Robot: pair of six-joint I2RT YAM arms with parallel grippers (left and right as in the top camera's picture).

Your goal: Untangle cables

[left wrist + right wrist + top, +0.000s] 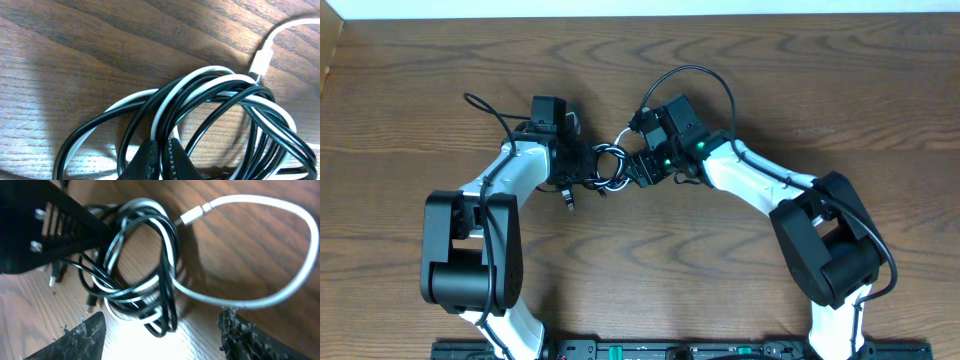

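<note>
The cables [610,165] lie as a knotted coil of black and white cords mid-table, between both grippers. My left gripper [588,166] is at the coil's left side. In its wrist view the jaws [161,150] are shut on strands of the coil [210,95]. The white cable's plug [262,60] lies loose on the wood beyond. My right gripper [638,166] is at the coil's right side. Its jaws [160,332] are open, with the coil's near loop [165,315] between the fingers. The white cable [300,275] arcs off to the right, its plug [192,214] lying beside the coil.
The wooden table [400,120] stretches around. Black plug ends [568,200] trail from the coil toward the front. The arms' own thick black wires [715,80] [485,108] loop above them. The left gripper's body [55,235] fills the right wrist view's upper left.
</note>
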